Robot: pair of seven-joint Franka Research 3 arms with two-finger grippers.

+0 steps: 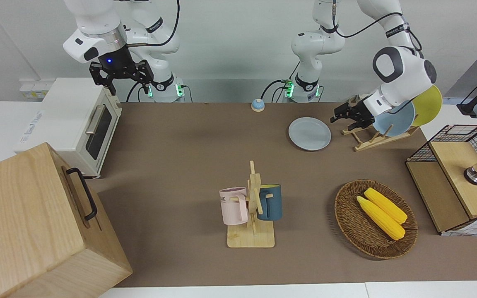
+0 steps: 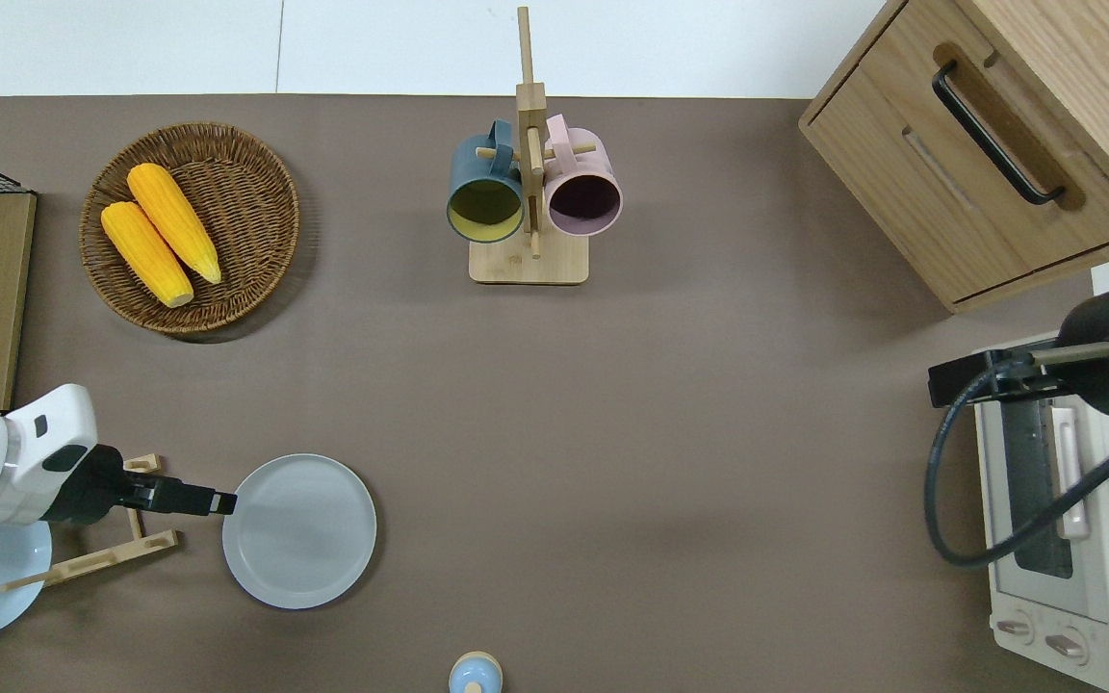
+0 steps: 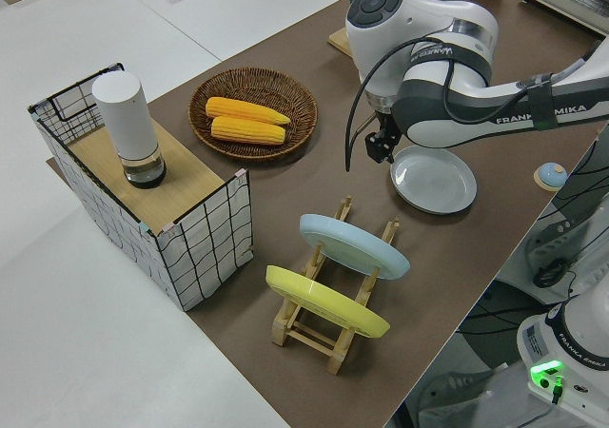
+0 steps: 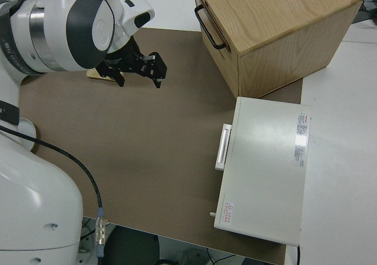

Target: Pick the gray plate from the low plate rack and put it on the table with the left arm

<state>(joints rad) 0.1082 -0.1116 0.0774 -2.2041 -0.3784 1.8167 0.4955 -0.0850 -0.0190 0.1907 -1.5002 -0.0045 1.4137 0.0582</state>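
Observation:
The gray plate [image 1: 309, 133] lies flat on the brown table [image 1: 180, 145], beside the low plate rack [image 1: 369, 138] on the side toward the right arm's end; it also shows in the overhead view [image 2: 299, 530] and the left side view [image 3: 434, 179]. My left gripper [image 1: 340, 117] is open and empty. In the overhead view it [image 2: 222, 501] is over the plate's rim on the rack side, clear of the plate. The rack [image 2: 92, 563] holds a light blue plate [image 1: 396, 118] and a yellow plate [image 1: 429, 101]. My right gripper [image 1: 120, 80] is open and parked.
A mug stand [image 1: 253, 207] with two mugs stands mid-table. A wicker basket [image 1: 348, 231] holds two corn cobs. A wire crate [image 1: 458, 182], a toaster oven [image 1: 77, 120], a wooden cabinet [image 1: 35, 223] and a small blue bell [image 1: 257, 104] stand around the edges.

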